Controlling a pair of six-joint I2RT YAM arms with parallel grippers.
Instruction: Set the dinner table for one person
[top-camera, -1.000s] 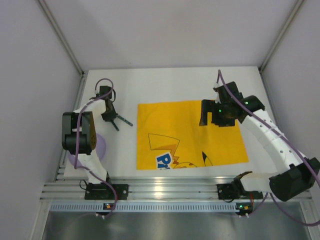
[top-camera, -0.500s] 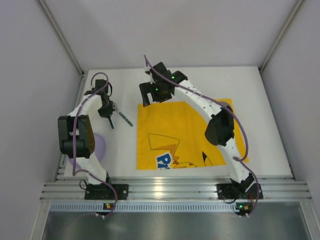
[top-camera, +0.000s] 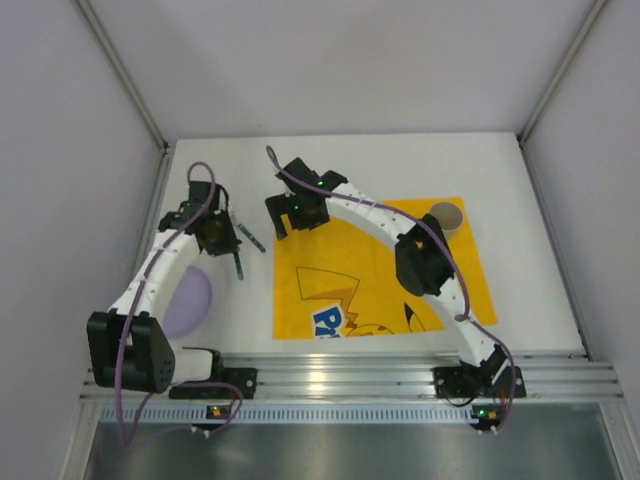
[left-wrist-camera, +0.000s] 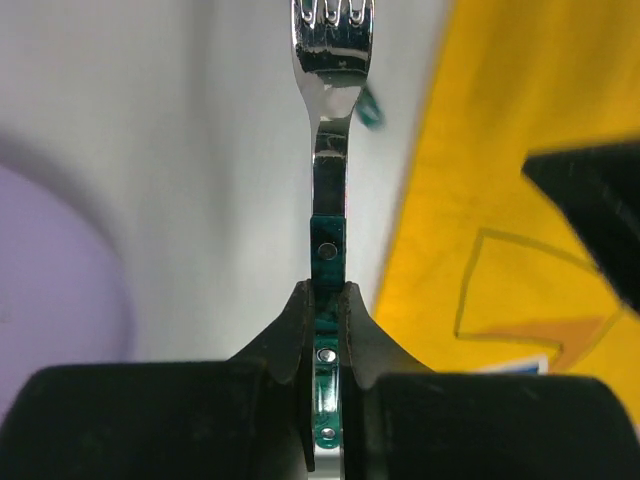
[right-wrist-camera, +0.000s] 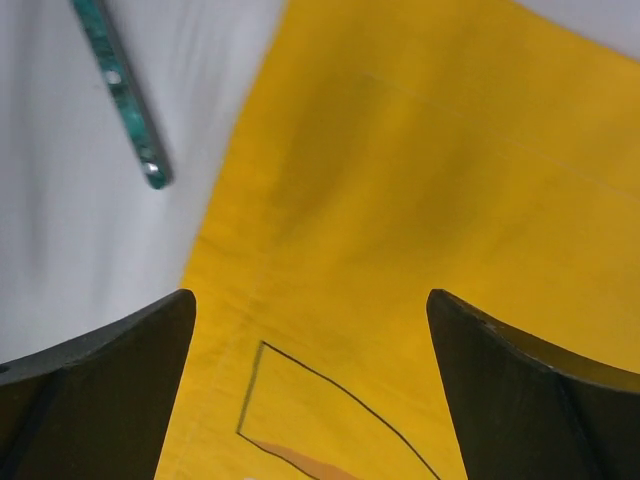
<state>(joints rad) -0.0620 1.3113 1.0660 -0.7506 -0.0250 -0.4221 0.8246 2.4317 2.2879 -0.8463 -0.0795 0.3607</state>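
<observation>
The white dinner table (top-camera: 350, 165) carries a yellow cartoon-print mat (top-camera: 340, 250). My left gripper (top-camera: 228, 243) is left of the mat, shut on the green handle of a steel fork (left-wrist-camera: 328, 120) whose tines point away from the wrist camera (left-wrist-camera: 325, 290). A second green-handled utensil (top-camera: 250, 236) lies on the white top just beside it and shows in the right wrist view (right-wrist-camera: 120, 90). My right gripper (top-camera: 283, 218) is open and empty over the mat's far left corner (right-wrist-camera: 310, 310). A purple plate (top-camera: 185, 300) lies left of the mat. A tan cup (top-camera: 447, 215) stands on the mat's far right part.
A ribbed aluminium rail (top-camera: 330, 378) runs along the near edge with both arm bases on it. Grey walls close in the table on the left, right and far sides. The right arm reaches across the mat.
The right arm swung from the mat's far right to its far left corner, and the tan cup now stands uncovered. The left arm shifted and now holds the fork with its handle end toward the near edge.
</observation>
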